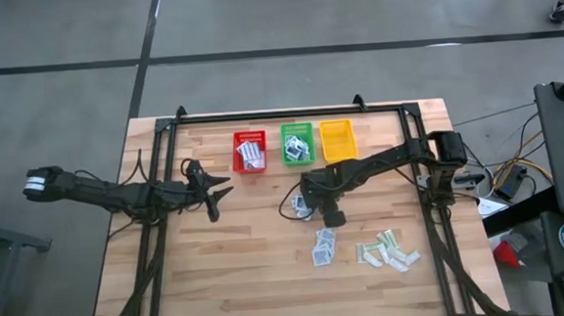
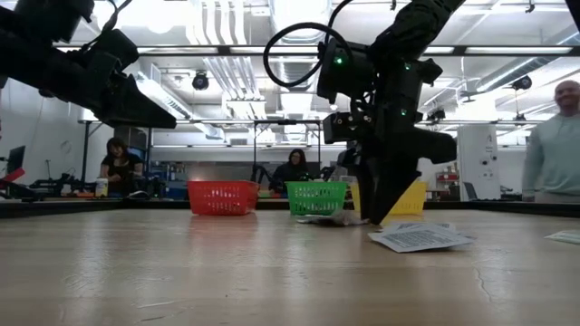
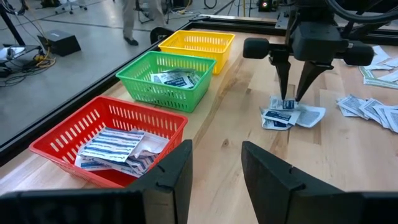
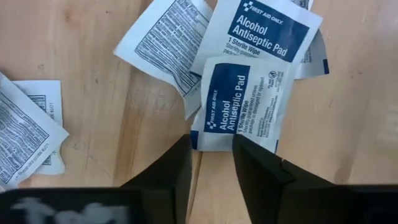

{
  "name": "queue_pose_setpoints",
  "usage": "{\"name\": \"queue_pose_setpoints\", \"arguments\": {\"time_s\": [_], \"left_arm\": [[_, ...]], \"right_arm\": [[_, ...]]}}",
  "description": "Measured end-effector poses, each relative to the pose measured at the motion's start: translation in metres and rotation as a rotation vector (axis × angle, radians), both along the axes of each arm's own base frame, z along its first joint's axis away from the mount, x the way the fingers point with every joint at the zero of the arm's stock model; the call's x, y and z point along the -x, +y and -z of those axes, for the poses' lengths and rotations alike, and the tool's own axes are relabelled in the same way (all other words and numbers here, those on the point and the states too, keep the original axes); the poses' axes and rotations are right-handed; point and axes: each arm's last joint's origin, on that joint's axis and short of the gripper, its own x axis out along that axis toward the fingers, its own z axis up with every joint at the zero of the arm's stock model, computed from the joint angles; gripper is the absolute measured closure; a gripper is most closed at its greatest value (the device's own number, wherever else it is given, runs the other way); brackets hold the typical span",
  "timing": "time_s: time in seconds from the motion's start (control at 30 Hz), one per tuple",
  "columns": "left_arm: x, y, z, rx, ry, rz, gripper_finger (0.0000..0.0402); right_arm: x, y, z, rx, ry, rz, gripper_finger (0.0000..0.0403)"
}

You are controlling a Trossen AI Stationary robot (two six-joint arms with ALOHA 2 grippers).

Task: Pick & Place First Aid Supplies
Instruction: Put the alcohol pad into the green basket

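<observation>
A: From above, the right gripper (image 1: pixel 332 217) stands over a small heap of flat white-and-blue paper packets (image 1: pixel 301 207) on the wooden desk (image 1: pixel 250 268), below three plastic baskets: red (image 1: pixel 249 151), green (image 1: pixel 297 143), yellow (image 1: pixel 338 140). The left gripper (image 1: pixel 212 189) waits spread, empty.

B: In the right wrist view? At least four antiseptic-pad packets lie overlapped (light, limp, slippery, I'd judge); the fingers (image 4: pixel 255 163) are half-closed astride the nearest packet's (image 4: pixel 245 102) edge, the best hold, not yet pinching.
</observation>
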Motion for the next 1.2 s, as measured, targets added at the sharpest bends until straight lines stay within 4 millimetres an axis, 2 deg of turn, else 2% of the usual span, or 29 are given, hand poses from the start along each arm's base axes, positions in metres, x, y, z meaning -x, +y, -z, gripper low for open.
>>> {"name": "queue_pose_setpoints", "arguments": {"time_s": [0.53, 0.83, 1.0, 1.2], "left_arm": [[0.000, 0.000, 0.000, 0.005, -0.002, -0.002, 0.0268], [0.000, 0.000, 0.000, 0.007, -0.002, -0.003, 0.0268], [0.000, 0.000, 0.000, 0.006, -0.002, -0.002, 0.0268], [0.000, 0.000, 0.000, 0.006, -0.002, -0.003, 0.0268]], "right_arm": [[0.001, 0.000, -0.001, -0.009, 0.012, -0.002, 0.0390], [-0.002, 0.000, -0.015, -0.028, 0.068, 0.005, 0.0394], [-0.005, -0.004, -0.024, -0.192, 0.056, -0.008, 0.0394], [-0.009, -0.018, -0.033, -0.406, -0.001, -0.034, 0.0394]]}}
